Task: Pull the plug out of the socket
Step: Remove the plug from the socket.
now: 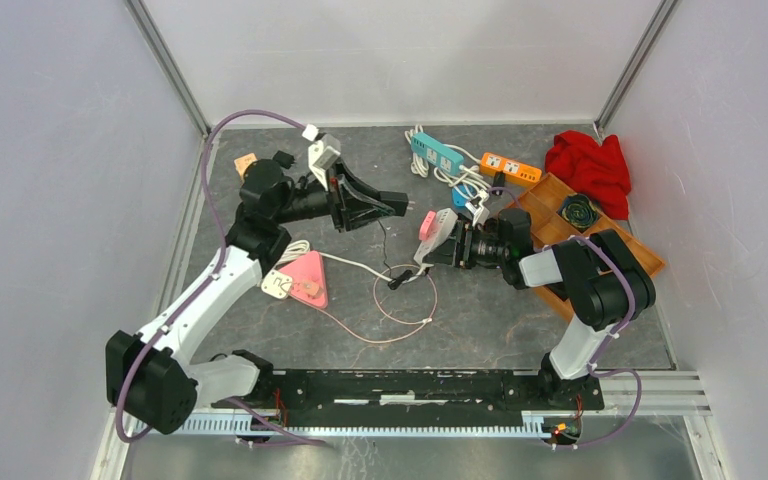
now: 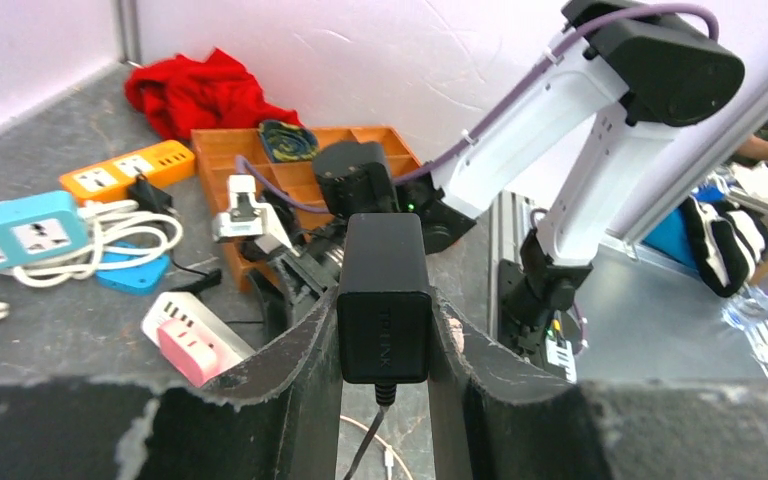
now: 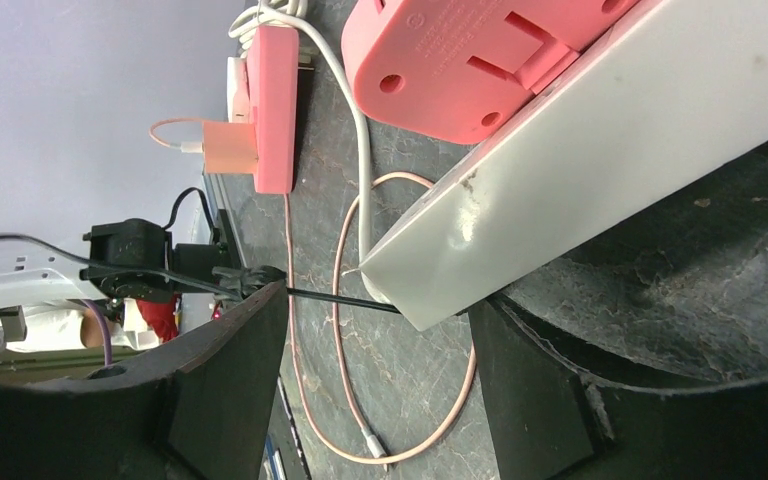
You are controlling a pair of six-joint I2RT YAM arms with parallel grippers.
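Observation:
My left gripper [image 1: 392,204] is shut on the black adapter plug [image 2: 383,295], held in the air between both fingers [image 2: 290,345] with its thin black cable hanging down to the table. The plug is clear of the pink-and-white socket strip [image 1: 430,232], which lies tilted just right of it and also shows in the left wrist view [image 2: 192,340]. My right gripper [image 1: 448,242] is at the strip's end. In the right wrist view the strip [image 3: 580,130] rests over one finger [image 3: 530,370], the other finger [image 3: 230,350] is apart from it, and the jaws stand open.
A pink triangular socket [image 1: 305,278] with a peach plug and white cord lies left of centre. A pink cable loop [image 1: 400,312] lies in the middle. Blue [image 1: 437,152] and orange [image 1: 510,167] power strips, a red cloth [image 1: 590,165] and a wooden tray [image 1: 550,225] are at the back right.

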